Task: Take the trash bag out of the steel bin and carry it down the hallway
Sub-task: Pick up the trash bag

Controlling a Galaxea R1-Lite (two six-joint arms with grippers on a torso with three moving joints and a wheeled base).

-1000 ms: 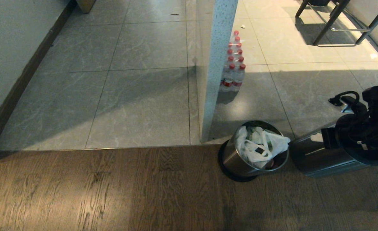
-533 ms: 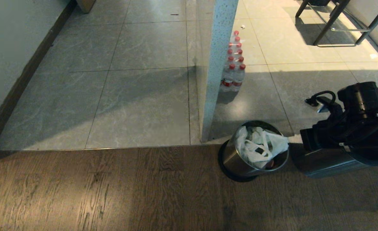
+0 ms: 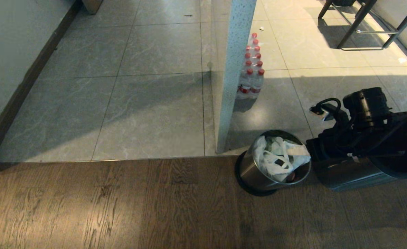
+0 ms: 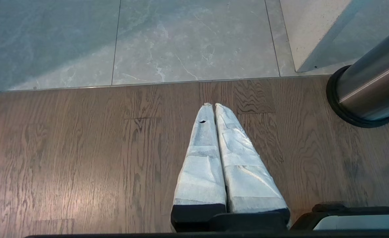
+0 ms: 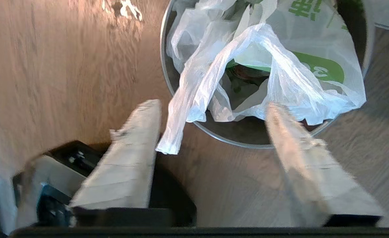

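Directly ahead of the right gripper (image 5: 211, 112), fingers spread wide and empty, the trash bag (image 5: 264, 62) handle loop lies between them inside the steel bin (image 3: 258, 176).

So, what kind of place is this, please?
Probably an indoor office or home common area: wood flooring meets grey floor tiles, a pack of water bottles stands by a partition wall, and a steel bin holds a trash bag.

Wood floor (image 3: 120, 207) bears the steel bin (image 3: 255, 174); tiles (image 3: 155, 114) hold bottles (image 3: 251, 74).
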